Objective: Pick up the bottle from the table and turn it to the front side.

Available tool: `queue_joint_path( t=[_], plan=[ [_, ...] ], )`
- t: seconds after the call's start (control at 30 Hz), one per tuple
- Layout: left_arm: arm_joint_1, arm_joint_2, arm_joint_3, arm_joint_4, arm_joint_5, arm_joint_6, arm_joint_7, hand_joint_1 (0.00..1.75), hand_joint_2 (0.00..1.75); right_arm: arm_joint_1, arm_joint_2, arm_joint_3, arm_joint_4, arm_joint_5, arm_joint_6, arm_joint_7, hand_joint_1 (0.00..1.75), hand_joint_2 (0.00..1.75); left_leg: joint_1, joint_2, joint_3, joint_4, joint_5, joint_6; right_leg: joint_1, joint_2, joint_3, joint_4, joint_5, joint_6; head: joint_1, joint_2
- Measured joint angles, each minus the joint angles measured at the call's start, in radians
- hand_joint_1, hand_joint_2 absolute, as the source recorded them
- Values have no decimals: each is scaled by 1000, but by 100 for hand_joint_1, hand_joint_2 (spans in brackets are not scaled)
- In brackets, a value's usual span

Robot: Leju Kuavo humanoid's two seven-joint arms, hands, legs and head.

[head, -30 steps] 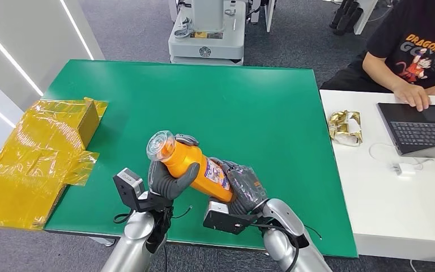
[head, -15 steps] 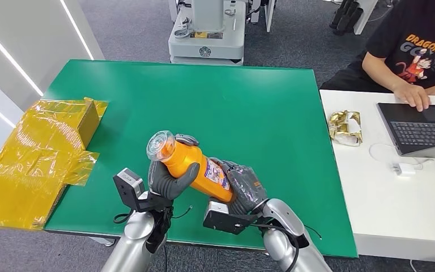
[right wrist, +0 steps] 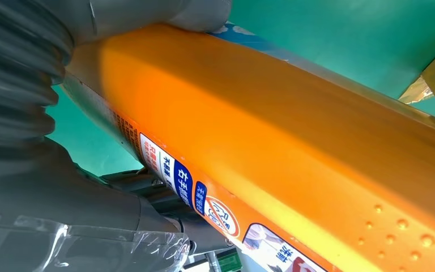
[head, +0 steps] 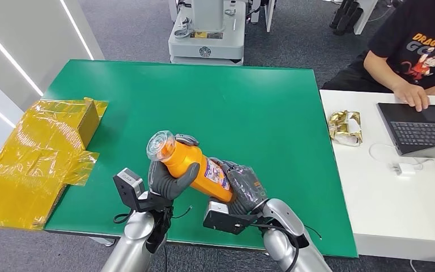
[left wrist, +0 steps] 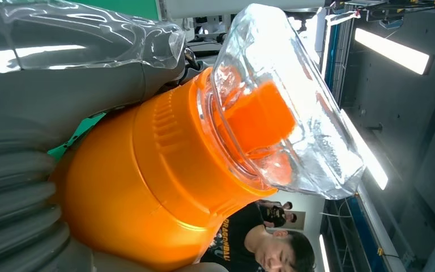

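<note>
The bottle (head: 195, 164) is lifted clear of the green surface (head: 249, 107) and lies tilted between both hands, its clear cap (head: 160, 144) pointing up and away to the robot's left. The left hand (head: 169, 180) grips the upper body just below the cap; the right hand (head: 241, 187) grips the lower end. The pick-up looks done and the turning step is in hand: part of the label (head: 218, 174) shows along the side, so the next move likely calls for one hand to loosen while the other rolls the bottle about its long axis until the front faces out. Crumpled yellow film over a box (head: 39, 147) lies near on the left, well apart from the bottle. On the white desk (head: 385, 209) to the right sit a gold wrapper (head: 344, 126) and a laptop (head: 422, 127), where a person (head: 413, 51) is working. Nothing stands close in the way
</note>
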Motion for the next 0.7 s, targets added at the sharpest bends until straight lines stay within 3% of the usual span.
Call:
queue_joint_path(
  t=[0.7],
  plan=[
    [0,0,0,0,0,0,0,106,175,0,0,0,0,0,0,0,175,175,0,0,0,0,0,0,0,0,0,0,0,0,0,0]
  ],
)
